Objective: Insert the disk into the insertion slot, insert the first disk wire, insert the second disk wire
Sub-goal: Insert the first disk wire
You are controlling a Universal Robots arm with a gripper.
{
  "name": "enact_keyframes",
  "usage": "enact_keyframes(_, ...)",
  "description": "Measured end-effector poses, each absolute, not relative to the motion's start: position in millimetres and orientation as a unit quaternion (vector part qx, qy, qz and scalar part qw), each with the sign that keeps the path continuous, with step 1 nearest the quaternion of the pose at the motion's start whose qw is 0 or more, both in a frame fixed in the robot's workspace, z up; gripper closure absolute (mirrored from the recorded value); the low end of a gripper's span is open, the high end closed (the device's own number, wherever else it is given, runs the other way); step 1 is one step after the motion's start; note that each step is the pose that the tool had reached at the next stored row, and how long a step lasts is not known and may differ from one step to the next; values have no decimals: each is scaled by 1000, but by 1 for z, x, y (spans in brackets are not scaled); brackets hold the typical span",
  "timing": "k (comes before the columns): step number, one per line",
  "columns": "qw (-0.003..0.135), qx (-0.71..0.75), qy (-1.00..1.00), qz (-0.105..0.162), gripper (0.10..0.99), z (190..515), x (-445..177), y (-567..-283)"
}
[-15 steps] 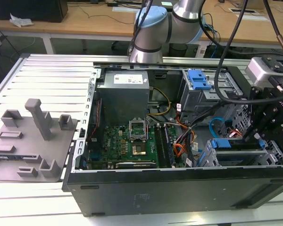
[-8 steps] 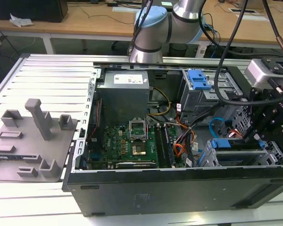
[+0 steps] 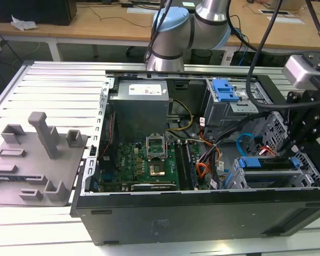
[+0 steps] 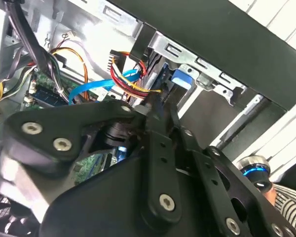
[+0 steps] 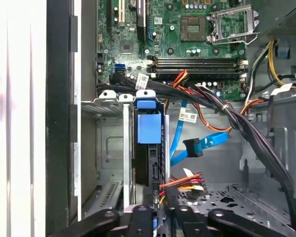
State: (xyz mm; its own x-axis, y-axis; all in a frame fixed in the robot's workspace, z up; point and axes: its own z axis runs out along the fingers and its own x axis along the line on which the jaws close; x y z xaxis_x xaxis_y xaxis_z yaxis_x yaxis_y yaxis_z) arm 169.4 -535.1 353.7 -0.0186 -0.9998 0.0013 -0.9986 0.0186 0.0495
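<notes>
Slotted metal table (image 3: 58,80) carried the open computer case (image 3: 202,213). Nearest its front wall, the disk (image 5: 149,127) sat inside the insertion slot (image 5: 108,148), blue handle outward. Just beside it, the gripper (image 4: 151,103) was narrow and still closing. Farther in, the second disk wire (image 5: 207,143) curved beside the motherboard (image 3: 138,160).

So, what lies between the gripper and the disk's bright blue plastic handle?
In the first wrist view, the end of a red, yellow and black wire bundle lies between gripper and handle.
</notes>
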Motion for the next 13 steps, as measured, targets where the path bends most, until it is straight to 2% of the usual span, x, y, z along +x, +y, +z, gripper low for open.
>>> enact_keyframes(2, 18, 700, -713, -17, 980, 364, 169, -535)
enact_keyframes(13, 18, 700, -713, -17, 980, 366, 148, -535)
